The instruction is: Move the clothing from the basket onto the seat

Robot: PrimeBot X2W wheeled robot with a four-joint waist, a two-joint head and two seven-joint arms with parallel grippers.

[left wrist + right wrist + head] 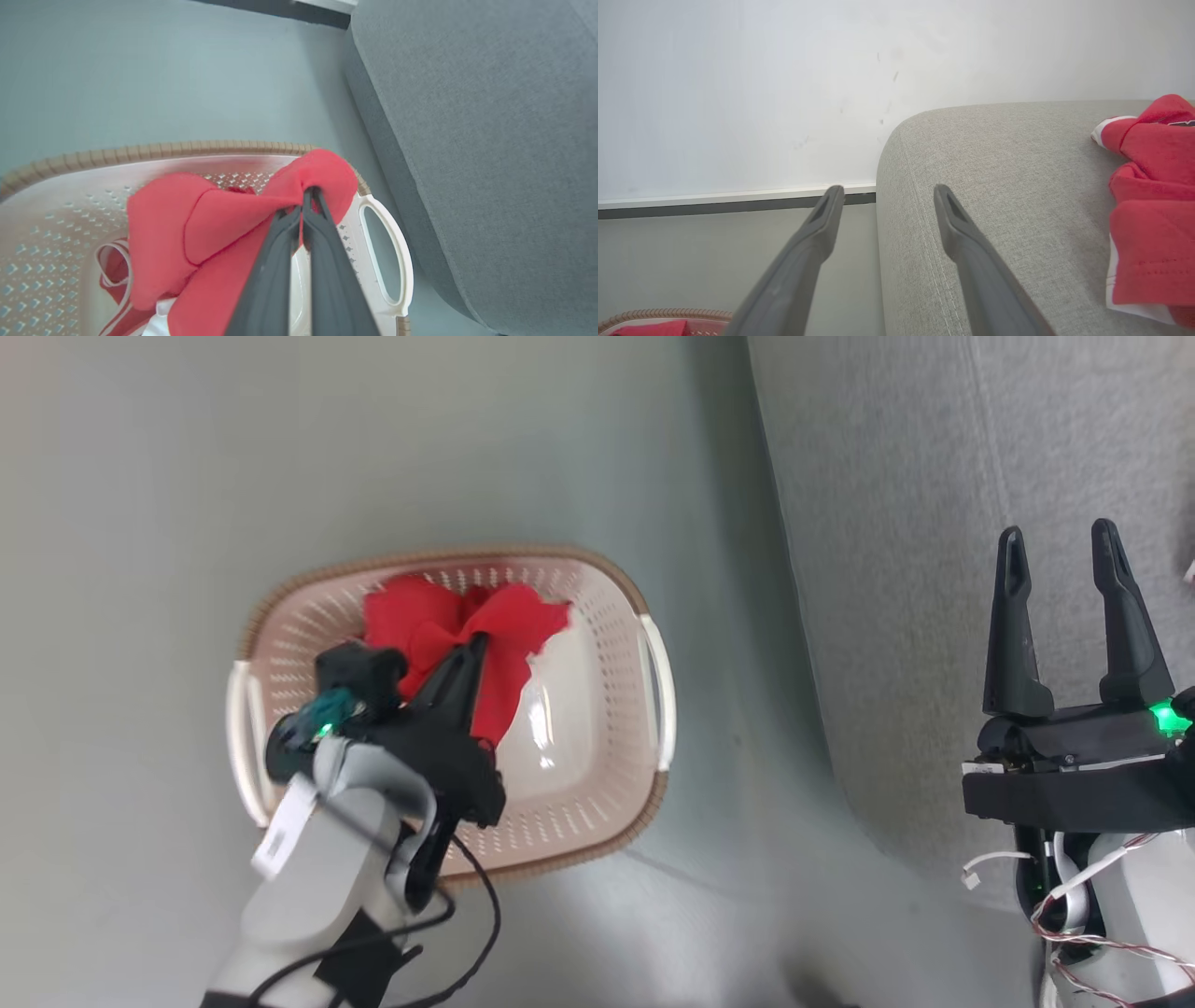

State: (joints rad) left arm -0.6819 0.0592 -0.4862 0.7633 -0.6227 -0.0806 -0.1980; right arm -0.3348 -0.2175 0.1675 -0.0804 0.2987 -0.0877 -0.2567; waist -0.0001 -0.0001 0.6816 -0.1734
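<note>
The cream perforated basket (pixel 597 728) with a brown rim stands on the floor left of the grey seat (pixel 934 569). Red clothing (pixel 439 625) bunches in the basket's far left part. My left gripper (pixel 481 639) is shut on a fold of that red clothing (pixel 224 219), its tips (pixel 310 191) pinching the fabric above the basket (pixel 60 214). White trim shows lower in the pile. My right gripper (pixel 1060 546) hangs open and empty over the seat's edge (pixel 994 154). Another red garment (pixel 1153 205) with white cuffs lies on the seat at the right.
Pale grey floor (pixel 187 476) surrounds the basket. A white wall with a dark baseboard (pixel 714 205) runs behind the seat. The basket's white right handle (pixel 385 252) faces the seat's side, with a strip of floor between them.
</note>
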